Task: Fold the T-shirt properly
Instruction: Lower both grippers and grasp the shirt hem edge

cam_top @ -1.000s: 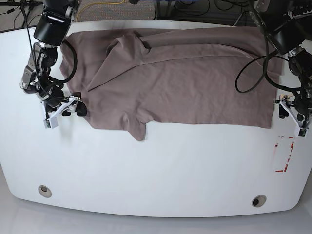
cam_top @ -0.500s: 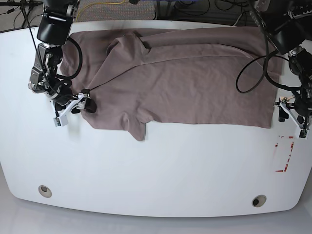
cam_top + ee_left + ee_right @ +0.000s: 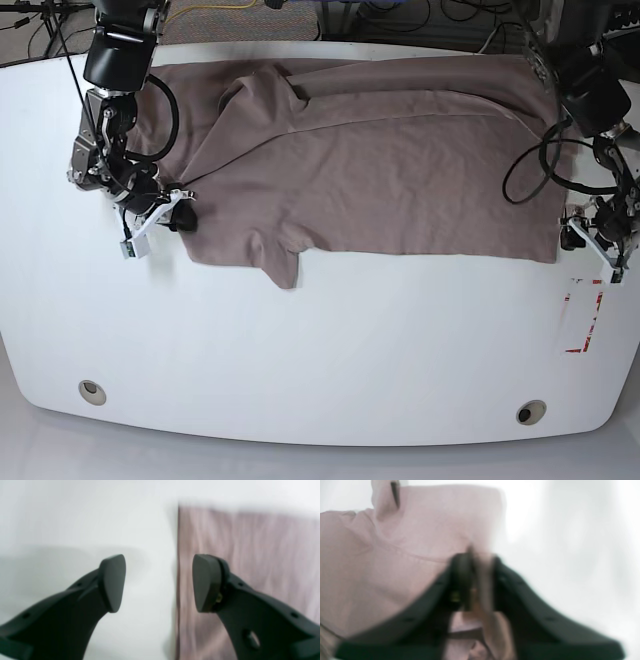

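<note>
The mauve-brown T-shirt (image 3: 380,170) lies spread across the far half of the white table (image 3: 320,340), with one sleeve (image 3: 285,262) pointing toward the near edge. At the shirt's left edge in the base view, my right gripper (image 3: 180,216) is shut on a pinch of the fabric. The blurred right wrist view shows cloth (image 3: 420,537) squeezed between the closed fingertips of that gripper (image 3: 480,577). My left gripper (image 3: 573,236) sits at the shirt's lower right corner. It stands open (image 3: 158,582), one finger (image 3: 112,582) over bare table and the other (image 3: 206,582) over the shirt (image 3: 250,555).
A red-and-white marking (image 3: 583,315) lies on the table near my left gripper. Two round holes (image 3: 92,391) (image 3: 531,411) sit near the front edge. Cables and equipment run behind the table's far edge.
My right gripper moved right onto the shirt's left edge and shut on it. My left gripper shifted inward to the shirt's lower right corner.
</note>
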`<move>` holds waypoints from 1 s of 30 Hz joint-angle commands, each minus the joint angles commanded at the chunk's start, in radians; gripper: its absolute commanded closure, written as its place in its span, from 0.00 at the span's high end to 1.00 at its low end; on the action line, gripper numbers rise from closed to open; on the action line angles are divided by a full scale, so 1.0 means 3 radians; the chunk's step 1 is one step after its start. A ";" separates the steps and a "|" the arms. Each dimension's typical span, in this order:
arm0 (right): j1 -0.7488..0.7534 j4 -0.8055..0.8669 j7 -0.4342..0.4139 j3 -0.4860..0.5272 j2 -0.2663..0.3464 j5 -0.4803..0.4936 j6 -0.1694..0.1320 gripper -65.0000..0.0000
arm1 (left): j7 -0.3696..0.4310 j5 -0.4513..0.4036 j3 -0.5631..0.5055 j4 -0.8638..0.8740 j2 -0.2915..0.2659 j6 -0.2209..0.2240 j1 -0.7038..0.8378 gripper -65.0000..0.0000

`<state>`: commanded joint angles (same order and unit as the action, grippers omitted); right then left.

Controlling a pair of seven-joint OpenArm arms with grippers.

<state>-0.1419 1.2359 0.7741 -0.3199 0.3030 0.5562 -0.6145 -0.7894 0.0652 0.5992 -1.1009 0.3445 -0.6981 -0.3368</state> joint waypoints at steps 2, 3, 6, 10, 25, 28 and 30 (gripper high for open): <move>0.0000 0.0000 0.0000 0.0000 0.0005 0.0000 -0.0005 0.05 | 0.0092 0.0000 -0.0005 0.0148 0.0020 0.0000 -0.0010 0.61; 0.0000 0.0000 0.0000 0.0000 0.0005 0.0000 -0.0005 0.05 | 0.0113 0.0000 -0.0015 0.0199 0.0036 0.0000 -0.0020 0.61; 0.0000 0.0000 0.0000 0.0000 0.0005 0.0000 -0.0005 0.05 | 0.0133 0.0000 -0.0194 0.0409 0.0061 0.0000 -0.0133 0.61; 0.0000 0.0005 0.0000 0.0000 0.0005 0.0000 -0.0005 0.05 | 0.0133 0.0005 -0.0348 0.0680 0.0072 0.0000 -0.0230 0.61; 0.0015 0.0020 0.0000 0.0000 0.0000 0.0000 -0.0010 0.05 | 0.0179 0.0000 -0.0491 0.0839 -0.0036 0.0000 -0.0245 0.59; 0.0010 0.0020 0.0000 0.0000 0.0000 0.0000 -0.0010 0.05 | 0.0205 0.0000 -0.0573 0.0834 -0.0046 0.0000 -0.0235 0.46; 0.0005 0.0020 0.0000 0.0000 0.0000 0.0000 -0.0010 0.05 | 0.0230 0.0000 -0.0604 0.0834 -0.0046 0.0000 -0.0235 0.30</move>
<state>-0.1404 1.2421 0.7741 -0.3199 0.3030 0.5562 -0.6176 -0.7204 0.0652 0.4181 -0.8508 0.3307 -0.6981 -0.4074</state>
